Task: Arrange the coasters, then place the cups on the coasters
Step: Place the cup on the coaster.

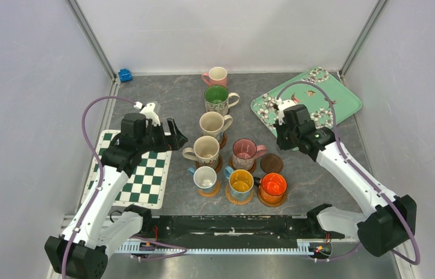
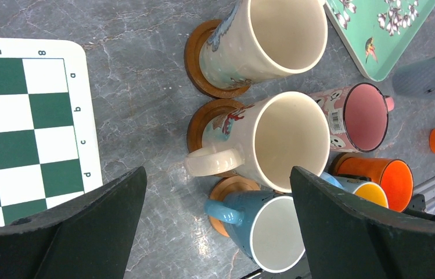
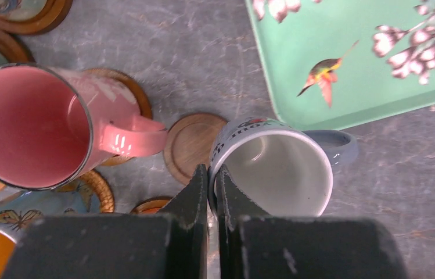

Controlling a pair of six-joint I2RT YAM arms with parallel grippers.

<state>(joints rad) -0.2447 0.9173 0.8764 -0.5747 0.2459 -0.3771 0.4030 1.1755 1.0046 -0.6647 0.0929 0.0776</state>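
My right gripper [image 3: 212,177] is shut on the rim of a small white, light-blue cup [image 3: 276,171], held just above the table. A bare brown coaster [image 3: 191,145] lies just left of that cup, also seen as the empty coaster [image 1: 271,163] in the top view. Beside it a pink speckled cup [image 3: 29,125] stands on a coaster. My left gripper [image 2: 218,174] hangs open to the left of a cream cup [image 2: 287,142] and a blue cup [image 2: 273,232], each on a coaster, holding nothing. The orange cup [image 1: 273,186] and the yellow-inside cup [image 1: 241,182] sit on coasters in the front row.
A green-inside cup [image 1: 217,99] and a small pink cup [image 1: 215,76] stand at the back on bare table. The mint floral tray [image 1: 342,99] lies at the back right. The checkered mat [image 1: 139,180] lies at the left, under my left arm. A small blue object [image 1: 125,74] sits in the back left corner.
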